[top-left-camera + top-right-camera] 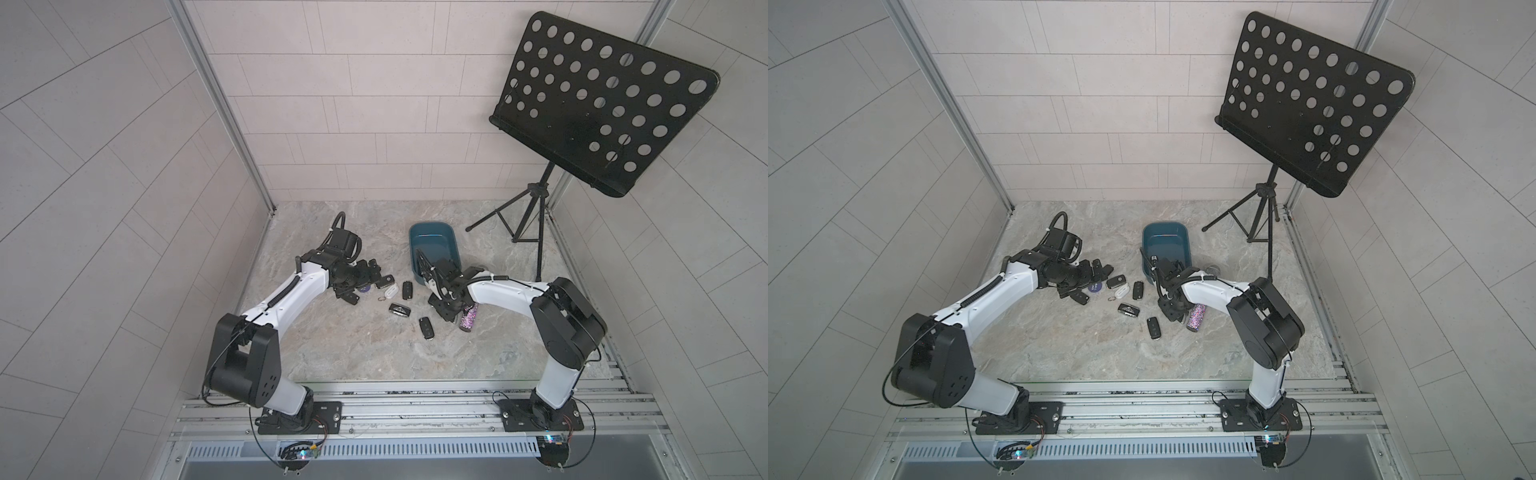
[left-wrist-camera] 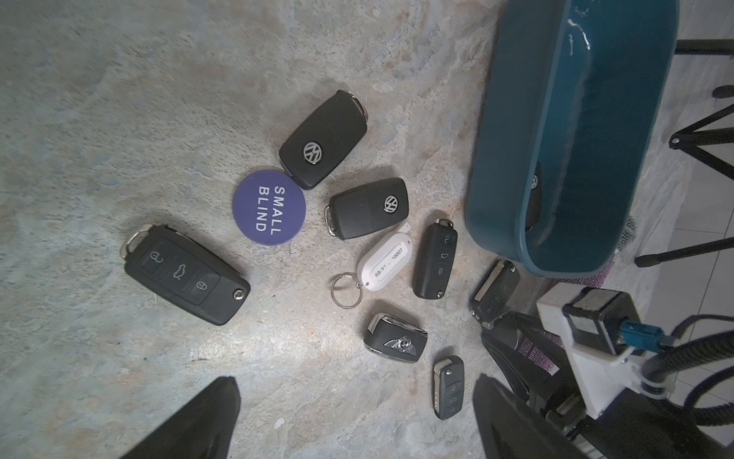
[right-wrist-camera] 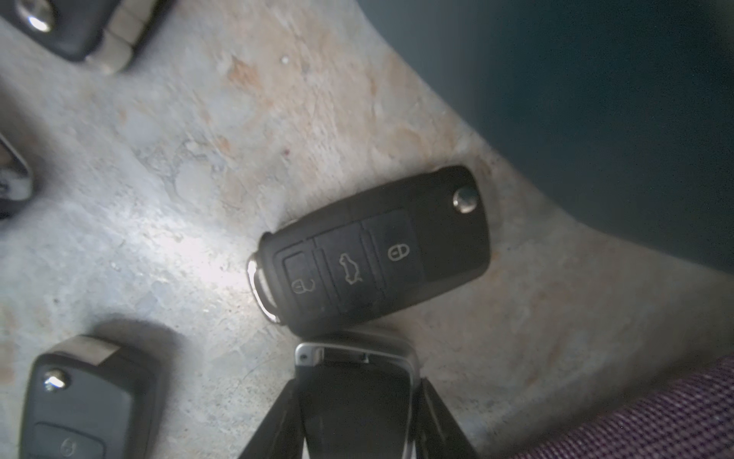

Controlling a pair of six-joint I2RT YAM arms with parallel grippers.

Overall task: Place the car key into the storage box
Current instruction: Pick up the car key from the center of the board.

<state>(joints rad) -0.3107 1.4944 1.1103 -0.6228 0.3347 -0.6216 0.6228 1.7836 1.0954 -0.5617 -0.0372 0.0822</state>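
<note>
The dark teal storage box (image 1: 434, 243) (image 1: 1166, 241) (image 2: 512, 131) stands at the back middle of the table. One black fob (image 2: 533, 198) lies inside it. My right gripper (image 3: 357, 381) (image 1: 440, 309) (image 1: 1167, 309) is low over the table off the box's near end. It is shut on a black car key (image 3: 353, 413) with a chrome rim, a finger pressed against each side. Another car key (image 3: 373, 254) lies flat just ahead of it. My left gripper (image 2: 357, 387) (image 1: 361, 280) hangs wide open over several loose fobs, with nothing between its fingers.
Several fobs (image 1: 399, 309), a purple token (image 2: 270, 204) and a white tag on a ring (image 2: 383, 260) lie between the arms. A purple glitter item (image 1: 469, 320) lies beside the right gripper. A black music stand (image 1: 602, 104) rises at the back right, its tripod legs (image 1: 519, 222) on the table.
</note>
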